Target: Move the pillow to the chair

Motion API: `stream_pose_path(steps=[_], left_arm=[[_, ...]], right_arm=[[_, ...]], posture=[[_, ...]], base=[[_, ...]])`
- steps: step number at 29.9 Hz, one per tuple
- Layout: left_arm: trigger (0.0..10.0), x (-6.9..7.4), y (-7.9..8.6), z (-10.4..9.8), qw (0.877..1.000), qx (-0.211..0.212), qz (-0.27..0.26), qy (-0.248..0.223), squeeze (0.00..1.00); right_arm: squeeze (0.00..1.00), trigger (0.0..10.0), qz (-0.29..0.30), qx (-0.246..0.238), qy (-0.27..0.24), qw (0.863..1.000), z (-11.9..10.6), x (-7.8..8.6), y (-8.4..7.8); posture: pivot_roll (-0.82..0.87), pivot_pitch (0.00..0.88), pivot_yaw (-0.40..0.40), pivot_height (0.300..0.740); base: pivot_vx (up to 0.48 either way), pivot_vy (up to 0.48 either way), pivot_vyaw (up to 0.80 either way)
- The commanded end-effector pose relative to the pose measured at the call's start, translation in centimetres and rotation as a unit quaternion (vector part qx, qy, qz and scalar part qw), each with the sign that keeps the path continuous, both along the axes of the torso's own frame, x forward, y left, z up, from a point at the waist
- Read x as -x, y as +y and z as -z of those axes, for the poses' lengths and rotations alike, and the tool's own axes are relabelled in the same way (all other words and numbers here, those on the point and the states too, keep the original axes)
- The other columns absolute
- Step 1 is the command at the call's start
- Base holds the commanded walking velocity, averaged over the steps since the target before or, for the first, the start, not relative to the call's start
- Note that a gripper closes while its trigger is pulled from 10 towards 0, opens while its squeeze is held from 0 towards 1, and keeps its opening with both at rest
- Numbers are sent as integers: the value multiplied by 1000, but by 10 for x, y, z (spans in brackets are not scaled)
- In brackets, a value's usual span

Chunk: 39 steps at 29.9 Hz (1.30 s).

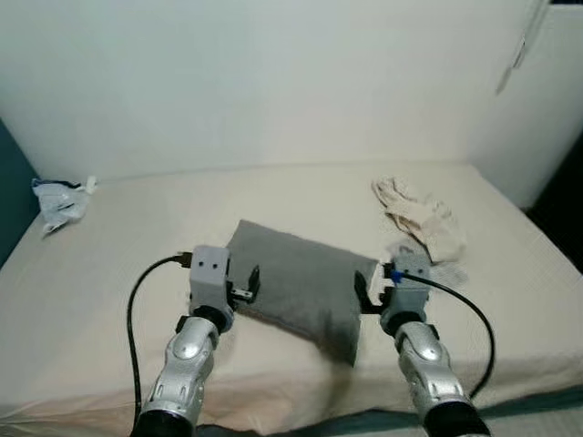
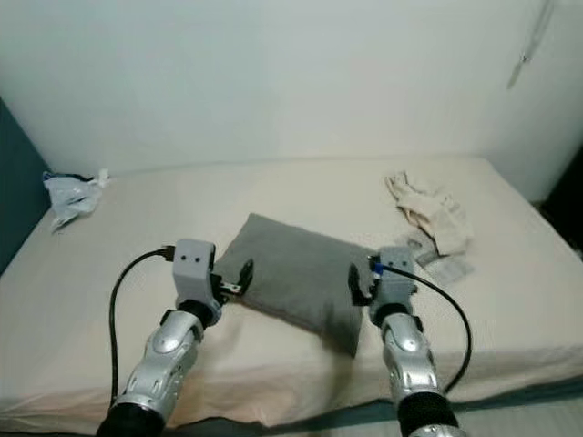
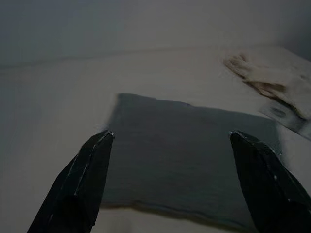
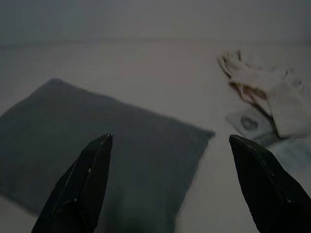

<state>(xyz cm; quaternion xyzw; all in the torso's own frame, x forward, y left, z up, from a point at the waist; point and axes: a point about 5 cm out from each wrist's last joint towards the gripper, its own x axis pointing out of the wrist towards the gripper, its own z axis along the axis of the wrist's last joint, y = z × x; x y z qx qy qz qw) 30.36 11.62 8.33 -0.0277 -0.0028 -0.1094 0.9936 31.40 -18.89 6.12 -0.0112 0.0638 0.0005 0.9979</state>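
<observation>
Pillow (image 1: 299, 284) on bed (image 1: 137, 237); crumpled cloth (image 1: 421, 218) nearby.

Grey rectangular pillow (image 1: 301, 287), lying flat and skewed, near the bed's (image 1: 137, 273) front edge

A plain grey pillow (image 1: 301, 282) is lying at the centre of the frame on a cream bed (image 1: 137, 237). At right, off-white cloth (image 1: 421, 217) is showing — at upper left, a pale blue-white bag (image 1: 60, 202). Black fingers (image 3: 80, 182), silver arms.
</observation>
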Motion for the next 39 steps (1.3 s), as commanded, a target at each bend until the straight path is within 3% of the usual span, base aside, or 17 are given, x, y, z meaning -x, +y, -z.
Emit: stream_pose_path(steps=[1, 6, 23, 39], left_arm=[[10000, 2, 10, 2, 1000, -2, -15, 0, 0], [10000, 1, 11, 1, 1000, 3, -21, -3, 0], [10000, 0, 21, 0, 999, 5, -44, -4, 0], [10000, -2, 16, 4, 1000, -14, -21, 10, 0]], right_arm=[[0, 10000, -16, -9, -5, 1000, -1, -1, 13], [0, 10000, -17, -8, -5, 1000, -1, -2, 12], [0, 10000, -20, -9, -4, 1000, -1, -2, 13], [0, 10000, -19, -14, 6, 1000, 5, 0, 13]], posture=[[-28, 28, 22, 740], [-27, 29, 20, 740], [-25, 33, 23, 740], [-24, 24, 32, 740]], base=[[480, 0, 0], [438, 0, 0], [0, 0, 0], [0, 0, 0]])
